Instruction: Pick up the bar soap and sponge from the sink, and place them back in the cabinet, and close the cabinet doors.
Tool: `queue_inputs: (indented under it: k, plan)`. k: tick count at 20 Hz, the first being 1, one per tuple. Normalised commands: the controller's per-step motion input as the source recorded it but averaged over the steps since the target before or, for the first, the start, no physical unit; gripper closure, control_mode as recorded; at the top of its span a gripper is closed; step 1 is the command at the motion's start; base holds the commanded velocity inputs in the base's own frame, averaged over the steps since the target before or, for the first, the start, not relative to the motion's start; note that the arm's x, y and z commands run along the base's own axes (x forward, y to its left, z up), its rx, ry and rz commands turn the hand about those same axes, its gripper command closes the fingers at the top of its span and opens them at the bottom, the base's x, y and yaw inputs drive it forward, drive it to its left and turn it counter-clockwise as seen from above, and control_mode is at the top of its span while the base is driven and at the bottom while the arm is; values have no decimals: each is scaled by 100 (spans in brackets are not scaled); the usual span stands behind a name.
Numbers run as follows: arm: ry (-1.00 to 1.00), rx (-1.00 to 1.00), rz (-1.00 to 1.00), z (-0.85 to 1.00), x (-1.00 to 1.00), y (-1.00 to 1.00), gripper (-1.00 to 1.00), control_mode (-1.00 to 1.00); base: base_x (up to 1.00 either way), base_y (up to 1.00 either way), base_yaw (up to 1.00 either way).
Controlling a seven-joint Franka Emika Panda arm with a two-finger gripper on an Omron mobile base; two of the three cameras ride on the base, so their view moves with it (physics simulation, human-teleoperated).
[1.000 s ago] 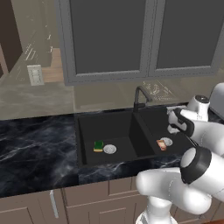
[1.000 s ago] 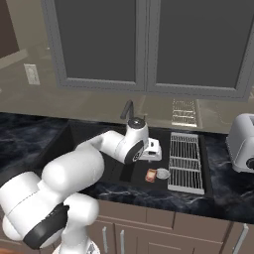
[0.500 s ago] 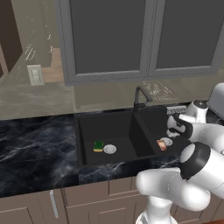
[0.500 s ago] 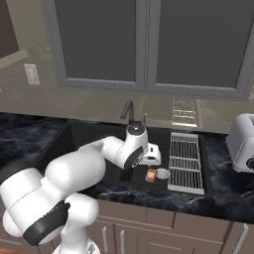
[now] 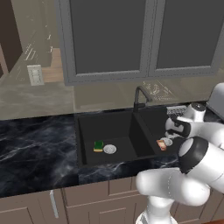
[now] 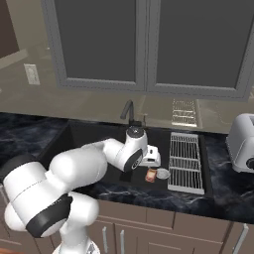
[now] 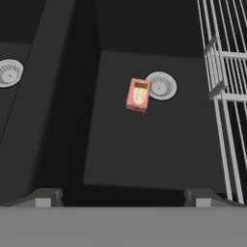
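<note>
I've brought the hand lower over the soap (image 7: 138,95); fingers (image 7: 44,198) spread wide, empty. Sponge (image 5: 99,145) is untouched in the other basin.

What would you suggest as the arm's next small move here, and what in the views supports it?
Probably lower the gripper toward the bar soap. In the hand view the soap lies flat on the floor of the sink, beside the round drain, well ahead of the fingertips, which stand wide apart with nothing between them. The sponge sits in the other basin, farther off.
</note>
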Motion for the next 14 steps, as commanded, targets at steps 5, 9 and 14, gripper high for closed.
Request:
queue_inputs:
  k: [5, 9, 14]
  plan:
    - [0, 0, 0, -13, 19, 0, -100, -100, 0, 0, 0]
    - [0, 0, 0, -13, 17, 0, -100, -100, 0, 0, 0]
    - [0, 0, 0, -15, 20, 0, -100, -100, 0, 0, 0]
